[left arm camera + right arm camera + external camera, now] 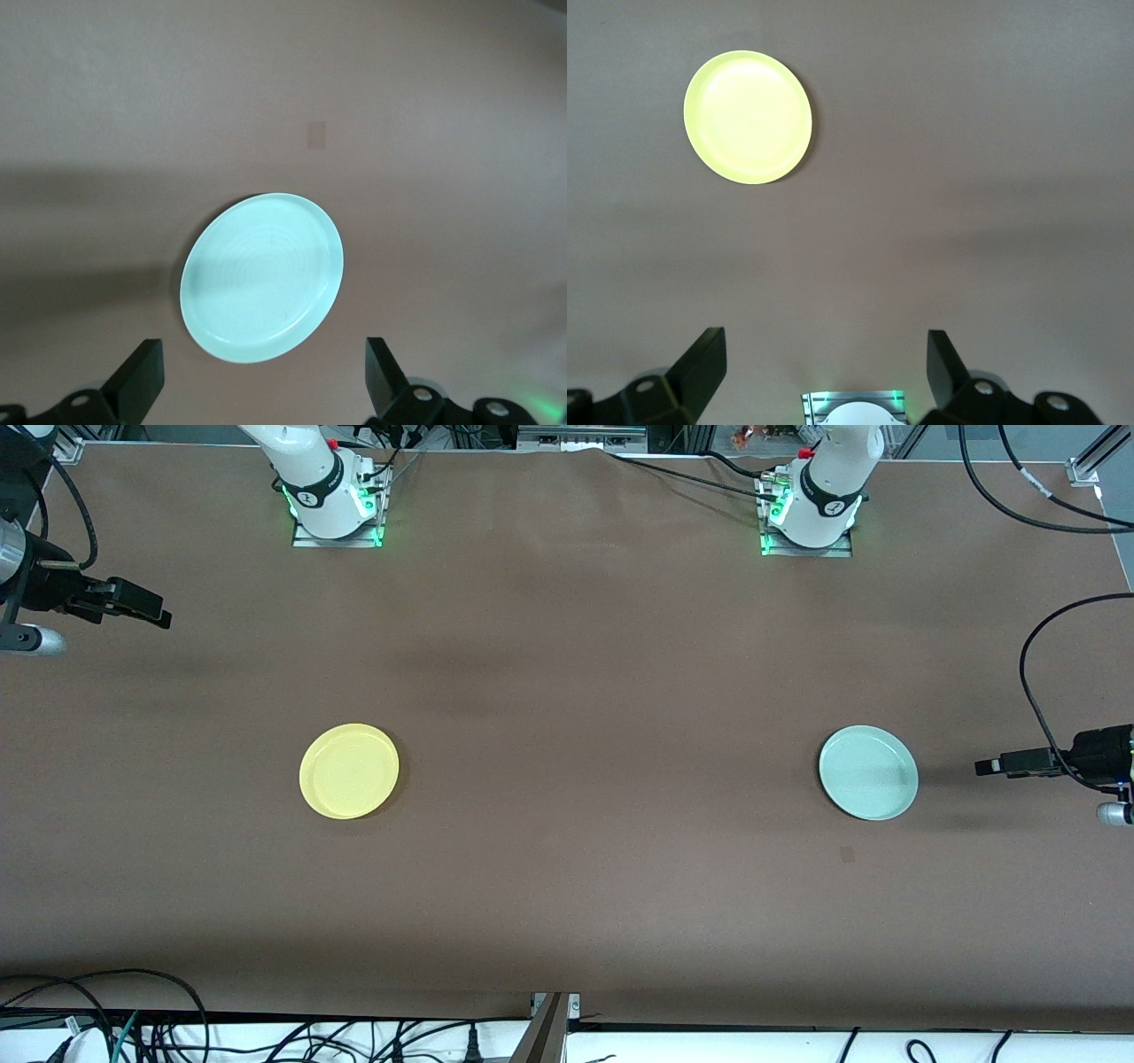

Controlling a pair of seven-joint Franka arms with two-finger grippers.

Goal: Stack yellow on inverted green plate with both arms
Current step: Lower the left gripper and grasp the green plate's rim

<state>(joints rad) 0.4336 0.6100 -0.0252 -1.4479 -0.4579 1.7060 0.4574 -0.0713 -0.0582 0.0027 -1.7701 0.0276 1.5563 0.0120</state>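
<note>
The yellow plate (pixel 349 771) lies flat on the brown table toward the right arm's end; it also shows in the right wrist view (pixel 748 117). The green plate (pixel 868 771) lies flat toward the left arm's end, with faint rings on its upward face in the left wrist view (pixel 262 277). My left gripper (pixel 983 766) is open and empty, beside the green plate at the table's left-arm end (pixel 263 354). My right gripper (pixel 159 613) is open and empty over the table's right-arm end, well away from the yellow plate (pixel 824 341).
The two arm bases (pixel 337 500) (pixel 811 509) stand along the table edge farthest from the front camera. A small dark mark (pixel 847 855) lies on the table nearer the camera than the green plate. Cables (pixel 133 1019) hang along the nearest edge.
</note>
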